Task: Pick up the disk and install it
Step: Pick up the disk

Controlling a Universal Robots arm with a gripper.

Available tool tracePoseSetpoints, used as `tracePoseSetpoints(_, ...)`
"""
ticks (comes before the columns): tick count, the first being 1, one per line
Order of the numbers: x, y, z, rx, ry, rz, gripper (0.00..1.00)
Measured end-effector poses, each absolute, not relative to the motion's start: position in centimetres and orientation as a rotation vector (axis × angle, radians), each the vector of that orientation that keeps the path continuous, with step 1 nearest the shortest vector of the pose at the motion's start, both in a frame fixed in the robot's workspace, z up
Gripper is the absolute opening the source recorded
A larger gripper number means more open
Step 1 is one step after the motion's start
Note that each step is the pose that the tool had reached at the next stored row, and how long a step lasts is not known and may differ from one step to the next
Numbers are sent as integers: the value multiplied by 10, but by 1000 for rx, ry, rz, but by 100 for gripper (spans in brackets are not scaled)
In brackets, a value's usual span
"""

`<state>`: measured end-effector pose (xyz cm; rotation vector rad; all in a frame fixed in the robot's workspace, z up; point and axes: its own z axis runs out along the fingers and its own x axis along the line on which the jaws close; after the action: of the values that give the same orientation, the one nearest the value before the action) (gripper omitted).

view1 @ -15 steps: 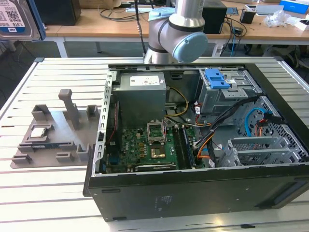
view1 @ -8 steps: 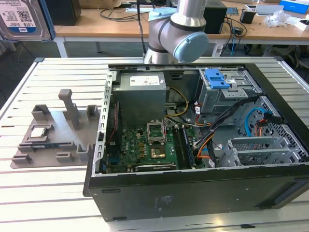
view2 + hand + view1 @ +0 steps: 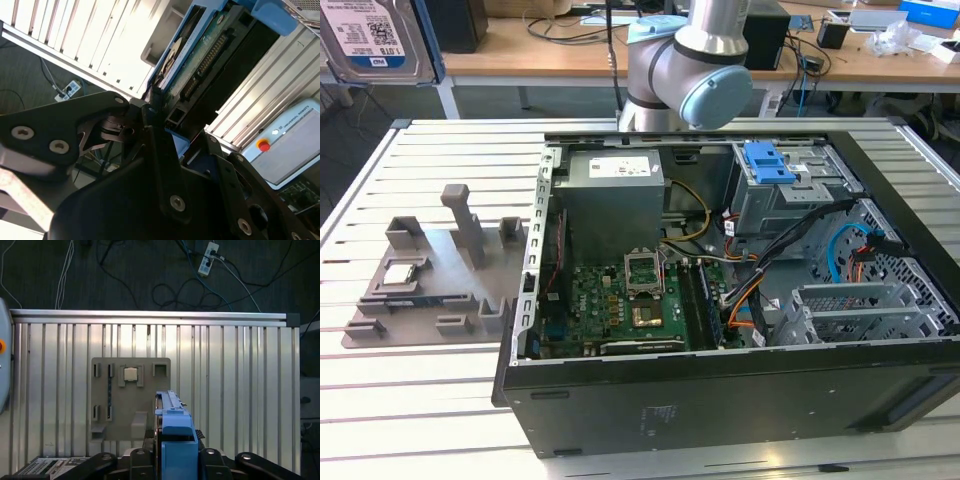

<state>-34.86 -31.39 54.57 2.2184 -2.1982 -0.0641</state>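
The disk [image 3: 372, 38] hangs high at the exterior view's far left, with its white-and-blue label facing the camera. In the first wrist view the disk [image 3: 173, 420] stands edge-on in its blue carrier frame, and my gripper [image 3: 173, 442] is shut on it from both sides. In the second wrist view the disk [image 3: 200, 55] shows its green circuit-board side, with the gripper [image 3: 157, 115] clamped on its near end. The disk is in the air above the slatted table [image 3: 240, 370], beside the grey fixture plate [image 3: 130, 390].
An open computer case [image 3: 720, 400] fills the middle of the table. Inside are a motherboard [image 3: 620, 300], cables, and a grey drive cage [image 3: 790, 195] topped by a blue bracket [image 3: 768, 160]. The grey fixture plate [image 3: 430, 270] lies to the exterior view's left of the case. The arm's base [image 3: 690, 60] stands behind the case.
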Motion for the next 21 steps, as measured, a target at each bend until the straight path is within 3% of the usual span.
tracePoseSetpoints(21, -315, -314, 546, 2218, -2198, -64, 37)
